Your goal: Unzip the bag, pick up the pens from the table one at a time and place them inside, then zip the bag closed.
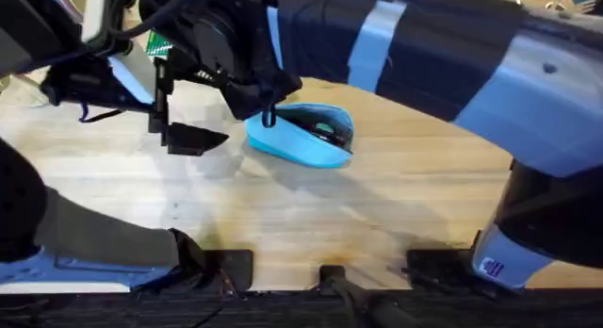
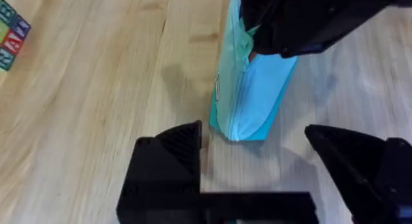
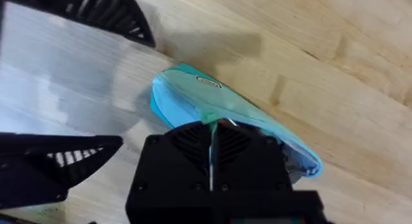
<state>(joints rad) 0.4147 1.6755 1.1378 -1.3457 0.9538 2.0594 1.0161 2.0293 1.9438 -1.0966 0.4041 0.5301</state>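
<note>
The light-blue bag (image 1: 303, 139) lies on the wooden table (image 1: 396, 205) at centre back, and a dark slit shows in its top. My right gripper (image 1: 268, 113) comes down on the bag's left end. In the right wrist view its fingers (image 3: 193, 153) are pressed together on the teal zipper strip of the bag (image 3: 187, 98). My left gripper (image 1: 179, 130) hovers open just left of the bag, holding nothing. The left wrist view shows the bag's end (image 2: 254, 98) just beyond its spread fingers (image 2: 167, 159). The pens are out of view.
Coloured letter blocks (image 2: 9, 34) lie on the table some way from the bag. A green object (image 1: 155, 45) sits at the back left behind the arms. Bare wood stretches in front of the bag toward the near edge, where black clamps (image 1: 231, 267) sit.
</note>
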